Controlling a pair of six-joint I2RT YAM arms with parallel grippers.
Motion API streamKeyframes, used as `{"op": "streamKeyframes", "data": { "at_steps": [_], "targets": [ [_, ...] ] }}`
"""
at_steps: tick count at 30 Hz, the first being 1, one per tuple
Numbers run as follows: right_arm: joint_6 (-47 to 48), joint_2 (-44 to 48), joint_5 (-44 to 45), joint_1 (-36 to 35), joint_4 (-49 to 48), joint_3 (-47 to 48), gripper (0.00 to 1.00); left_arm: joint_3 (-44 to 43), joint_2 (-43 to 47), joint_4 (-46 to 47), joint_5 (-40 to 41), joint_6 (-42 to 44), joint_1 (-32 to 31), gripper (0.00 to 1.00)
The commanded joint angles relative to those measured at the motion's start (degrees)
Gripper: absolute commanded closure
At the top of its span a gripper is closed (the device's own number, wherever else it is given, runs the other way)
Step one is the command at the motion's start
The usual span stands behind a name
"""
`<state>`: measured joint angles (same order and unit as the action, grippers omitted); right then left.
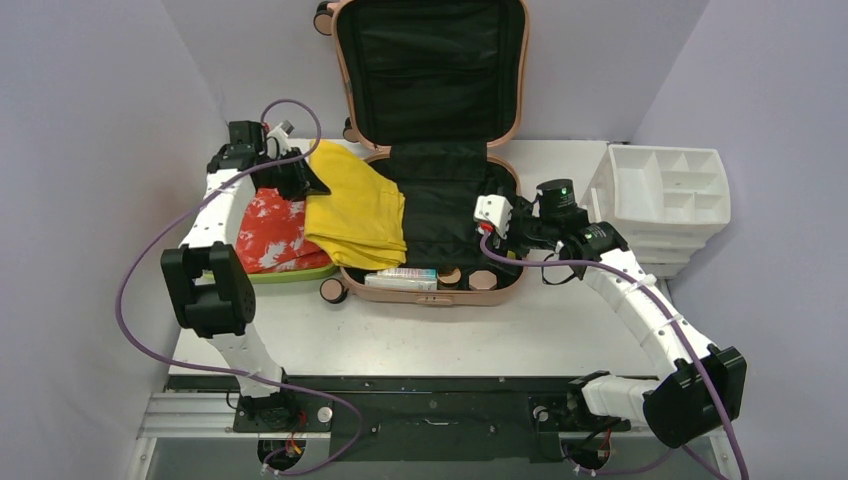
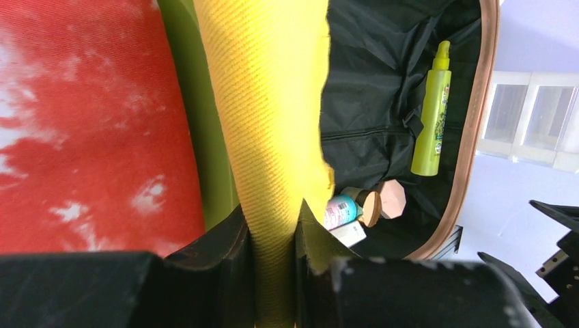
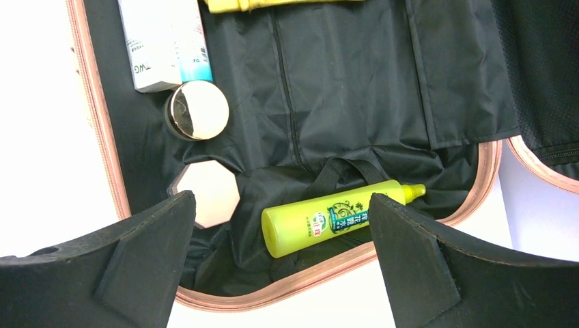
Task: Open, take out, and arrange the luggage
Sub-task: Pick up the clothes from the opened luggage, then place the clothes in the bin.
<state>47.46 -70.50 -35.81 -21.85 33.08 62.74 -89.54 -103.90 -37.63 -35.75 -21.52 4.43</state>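
Where the white table (image 1: 450,335) meets the back wall, the pink suitcase (image 1: 430,200) lies open at centre, its lid standing upright against the wall and its black-lined lower half flat on the tabletop. A white organizer (image 1: 665,190) stands just beside it on the right. A lime-green tub (image 1: 290,272) sits against its left side, holding a red cloth (image 1: 272,230) with white blotches. A yellow cloth (image 1: 355,210) drapes across the suitcase's left rim, one end over the lining, the other over the red cloth. The left gripper (image 2: 273,273) is clenched on an edge of that yellow cloth, the fabric pinched between its black fingers (image 2: 225,253). The right gripper (image 3: 283,225) hangs with its jaws spread wide over the suitcase's near right corner, touching nothing. Below it a green bottle (image 3: 334,222) lies on its side against the rim. Along the near wall lie a white box (image 3: 164,41), a round jar (image 3: 198,111) and an octagonal jar (image 3: 212,191), close together.
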Motion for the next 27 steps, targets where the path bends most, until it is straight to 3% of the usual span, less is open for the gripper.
{"op": "streamKeyframes", "data": {
  "at_steps": [1, 6, 12, 27],
  "targets": [
    [0.1, 2.6, -0.7, -0.3, -2.2, -1.1, 0.08, -12.5, 2.4, -9.6, 4.3, 4.3, 3.7, 1.00],
    [0.5, 3.0, -0.8, -0.3, -2.3, -1.2, 0.08, -18.5, -0.7, -18.0, 7.1, 9.5, 8.2, 1.00],
    [0.8, 3.1, -1.0, -0.4, -2.3, -1.4, 0.08, -18.7, -6.0, -21.6, 11.8, 16.6, 10.8, 1.00],
    [1.0, 3.3, -1.3, -0.5, -2.3, -2.2, 0.08, -17.1, -8.9, -14.2, 29.8, 26.4, 13.5, 1.00]
  ]
}}
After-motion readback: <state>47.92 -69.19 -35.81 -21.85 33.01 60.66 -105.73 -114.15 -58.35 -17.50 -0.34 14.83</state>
